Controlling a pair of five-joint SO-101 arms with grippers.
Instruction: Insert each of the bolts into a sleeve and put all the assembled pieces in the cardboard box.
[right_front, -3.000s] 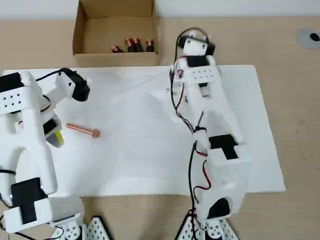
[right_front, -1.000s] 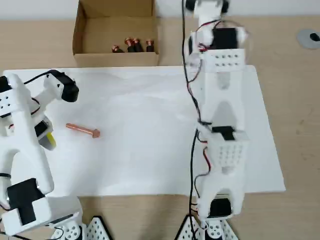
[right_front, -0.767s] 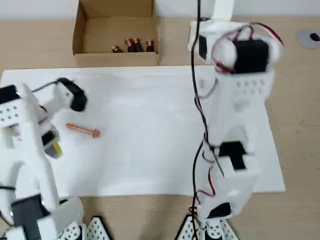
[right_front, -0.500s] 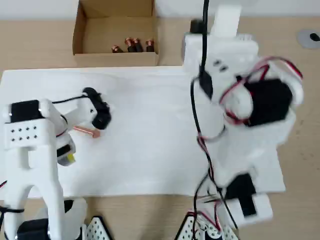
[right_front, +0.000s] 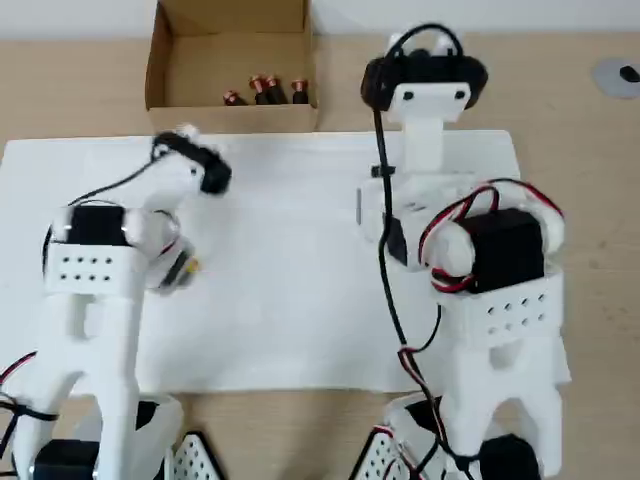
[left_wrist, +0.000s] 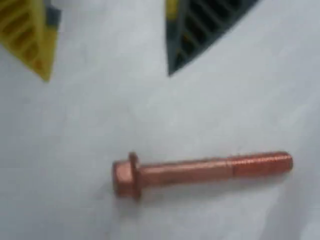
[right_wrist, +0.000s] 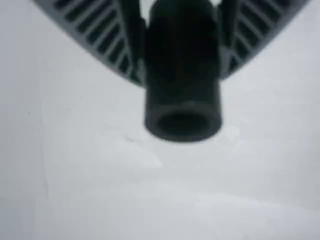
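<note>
In the high view's upper left, the cardboard box (right_front: 163, 60) holds several finished pieces (right_front: 266, 90); low in the left wrist view, one bolt (left_wrist: 200, 170) lies loose on the white sheet (left_wrist: 60, 215), the left tool (left_wrist: 107, 75) above it, jaws apart; the right tool (right_wrist: 182, 77) is clamped on a black sleeve (right_wrist: 183, 117); joining and boxing remain, I judge; the bench (right_front: 585, 180) is pale wood.

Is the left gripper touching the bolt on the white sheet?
Apart. The left wrist view shows the left gripper open, both fingertips clear of the bolt, with bare white sheet between them.
</note>
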